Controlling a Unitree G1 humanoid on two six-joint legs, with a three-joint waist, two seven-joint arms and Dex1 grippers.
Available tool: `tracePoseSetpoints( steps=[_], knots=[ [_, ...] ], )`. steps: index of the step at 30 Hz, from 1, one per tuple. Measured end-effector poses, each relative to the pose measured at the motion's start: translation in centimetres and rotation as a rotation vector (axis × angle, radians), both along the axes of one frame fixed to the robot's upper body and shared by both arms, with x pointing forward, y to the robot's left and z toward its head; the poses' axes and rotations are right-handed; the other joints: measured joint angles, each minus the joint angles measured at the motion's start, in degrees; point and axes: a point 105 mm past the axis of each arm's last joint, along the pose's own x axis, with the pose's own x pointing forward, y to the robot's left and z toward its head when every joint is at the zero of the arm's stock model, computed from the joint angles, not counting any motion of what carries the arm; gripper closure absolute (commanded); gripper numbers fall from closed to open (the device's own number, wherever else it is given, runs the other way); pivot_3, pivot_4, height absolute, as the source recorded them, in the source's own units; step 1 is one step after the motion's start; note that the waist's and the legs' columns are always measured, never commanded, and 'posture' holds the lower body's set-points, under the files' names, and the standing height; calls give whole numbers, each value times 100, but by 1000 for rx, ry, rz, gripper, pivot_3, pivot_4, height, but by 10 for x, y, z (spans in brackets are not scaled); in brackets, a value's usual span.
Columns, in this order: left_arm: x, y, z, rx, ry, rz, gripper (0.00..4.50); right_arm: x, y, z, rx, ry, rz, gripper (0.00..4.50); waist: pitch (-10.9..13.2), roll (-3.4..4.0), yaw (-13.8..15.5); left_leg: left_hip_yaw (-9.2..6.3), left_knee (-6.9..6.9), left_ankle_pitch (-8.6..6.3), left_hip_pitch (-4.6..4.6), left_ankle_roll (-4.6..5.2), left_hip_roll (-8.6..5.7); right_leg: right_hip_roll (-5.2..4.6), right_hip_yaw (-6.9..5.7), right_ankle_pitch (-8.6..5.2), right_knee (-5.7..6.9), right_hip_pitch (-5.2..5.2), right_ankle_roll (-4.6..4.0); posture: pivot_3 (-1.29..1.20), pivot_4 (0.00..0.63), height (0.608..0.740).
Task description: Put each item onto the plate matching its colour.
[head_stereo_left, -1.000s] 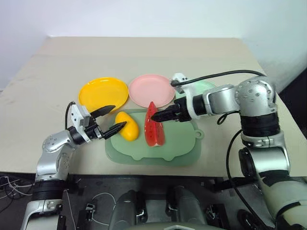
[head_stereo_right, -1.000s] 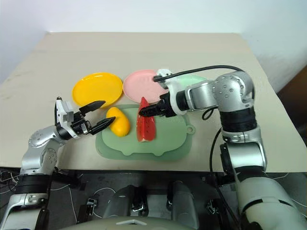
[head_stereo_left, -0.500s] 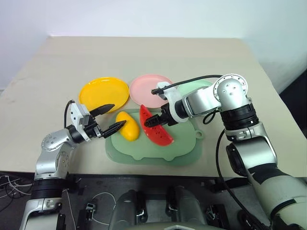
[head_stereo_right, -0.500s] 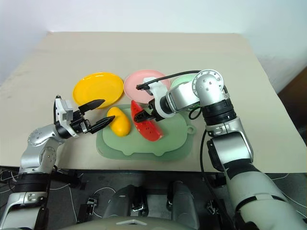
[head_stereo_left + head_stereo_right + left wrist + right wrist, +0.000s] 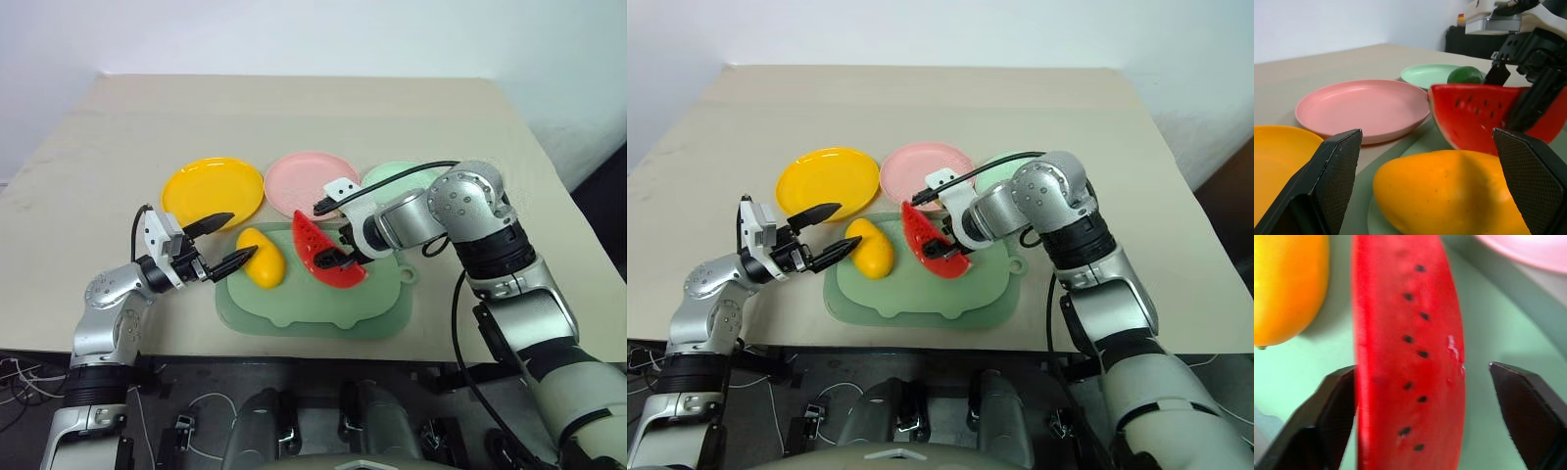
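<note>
**Watermelon wedge between the right fingers, mango and lime waiting**

While the right gripper (image 5: 338, 257) reaches down over the pale green mat (image 5: 313, 308), its two black fingers stand on either side of the red watermelon wedge (image 5: 323, 253). In the right wrist view one finger (image 5: 1334, 406) touches the wedge's red face and the other finger stands apart from it, so the fingers straddle the wedge without a firm clamp that can be confirmed. The wedge rests on the mat, tilted, just beside the yellow mango (image 5: 260, 257).

The mango lies on the mat's left part, not on any plate. The left gripper (image 5: 223, 243) hangs level just beside the mango with its fingers spread wide and nothing between them; the lower fingertip is close to the mango's side.

Behind the mat lie three plates in a row on the beige table (image 5: 294, 117): the yellow plate (image 5: 211, 191), the pink plate (image 5: 309, 181) and the mint green plate (image 5: 392, 176). In the left wrist view the small green lime (image 5: 1465, 75) sits on the mint green plate. The yellow and pink plates carry nothing.
</note>
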Motion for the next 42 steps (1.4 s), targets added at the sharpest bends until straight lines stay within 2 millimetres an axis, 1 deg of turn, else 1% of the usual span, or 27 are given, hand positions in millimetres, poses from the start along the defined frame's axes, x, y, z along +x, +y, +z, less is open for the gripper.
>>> tracePoseSetpoints(
  steps=[2, 4, 5, 8, 11, 14, 15, 17, 18, 19, 20, 21, 24, 26, 28, 32, 36, 42],
  knots=[
    [1, 0, 2, 0, -6, -2, 0, 0, 0, 1, 1, -11, 8, 1695, 0, 0, 2, 0, 0, 0, 0, 0, 1, 0, 0, 0, 0, -1, 0, 0, 150, 696],
    [2, 0, 2, -1, -7, -2, 0, 0, 1, 3, 3, -25, 18, 2297, 0, 0, 1, 0, 0, 0, 0, 0, 0, 0, 0, 0, -1, 0, 0, 0, 150, 696],
    [3, 1, 2, -1, -4, 0, 0, 0, 0, 4, 3, -29, 19, 2470, 0, 0, 2, 0, -1, 0, 0, 0, 0, 0, 0, 0, -2, 0, 0, 0, 150, 696],
    [3, 2, 0, -2, 1, 4, 0, -3, 1, 12, 61, -48, 49, 2517, 0, 0, 6, -1, -1, 0, -8, 0, 0, 0, 0, 1, -4, -6, -1, 0, 150, 696],
    [3, 3, 1, 3, -5, 5, 0, -6, 6, 36, 172, -102, 102, 2517, 0, 0, 5, -1, -1, 0, -10, 0, 1, 1, 0, 1, -4, -7, -1, 0, 150, 696],
    [3, 3, 2, 6, -9, 8, 0, 8, 1, 65, 246, -220, 92, 2517, 1, 1, 8, -1, -1, 0, -10, 0, 1, 2, 0, -7, -9, -7, 10, 0, 150, 696],
    [3, 3, 2, 5, -11, 10, 0, 13, 0, 71, 258, -244, 85, 2517, 1, 1, 5, -1, -2, 0, -10, 0, 1, 2, 0, -7, -11, -7, 11, 0, 150, 696],
    [3, 2, 5, -5, -21, 17, 0, 29, -3, 80, 283, -292, 48, 2517, 1, 1, 1, -1, -3, 0, -9, 0, 1, 3, 0, -6, -13, -7, 8, 0, 150, 696],
    [3, 2, 5, -8, -24, 19, 0, 41, -7, 80, 286, -309, 17, 2517, 1, 1, -1, 0, -4, 0, -8, 0, 1, 4, 0, -4, -13, -6, 6, 0, 150, 696],
    [3, 2, 6, -7, -28, 21, 0, 53, -12, 76, 279, -318, -20, 2517, 1, 1, 2, 0, -4, 0, -10, 0, 1, 4, -1, -3, -14, -7, 4, 0, 150, 696],
    [3, 2, 6, -7, -30, 24, 0, 60, -14, 72, 278, -319, -38, 2517, 1, 1, -3, 3, -5, 0, -9, 0, 1, 4, 0, -1, -13, -7, 2, 0, 150, 696],
    [3, 3, 7, -7, -33, 28, 0, 71, -14, 63, 268, -313, -65, 2517, 1, 2, -7, 5, -6, 0, -10, -1, 1, 5, -1, -1, -12, -9, 1, 0, 150, 696],
    [3, 4, 8, -8, -43, 38, 0, 94, -9, 41, 234, -304, -109, 2517, 3, 4, -64, 12, -8, 3, -14, -4, 2, 5, 1, 2, 3, -19, -2, 0, 150, 696],
    [3, 5, 9, -8, -55, 48, 0, 104, -3, 32, 210, -324, -116, 2517, 3, 4, -115, 13, -8, 4, -22, -5, 2, 5, 1, 1, 11, -27, 1, 0, 150, 696],
    [3, 6, 10, -8, -60, 52, 0, 111, 1, 30, 189, -355, -120, 2517, 3, 4, -140, 14, -8, 5, -22, -6, 2, 6, 1, 0, 14, -27, 2, 0, 150, 696],
    [2, 8, 9, -3, -59, 59, 0, 119, 13, 27, 191, -379, -122, 2517, 3, 5, -160, 14, -8, 7, -21, -10, 4, 7, 2, -1, 17, -29, 3, 0, 150, 696],
    [1, 12, 8, 6, -65, 71, 0, 118, 25, 18, 181, -370, -106, 2517, 4, 6, -163, 13, -8, 7, -23, -10, 4, 5, 2, -1, 17, -31, 2, 0, 150, 696],
    [-1, 15, 5, 7, -57, 83, 0, 116, 37, 19, 172, -376, -82, 2517, 5, 7, -161, 12, -8, 7, -24, -11, 4, 3, 4, -1, 17, -33, 1, 0, 150, 696]
  ],
)
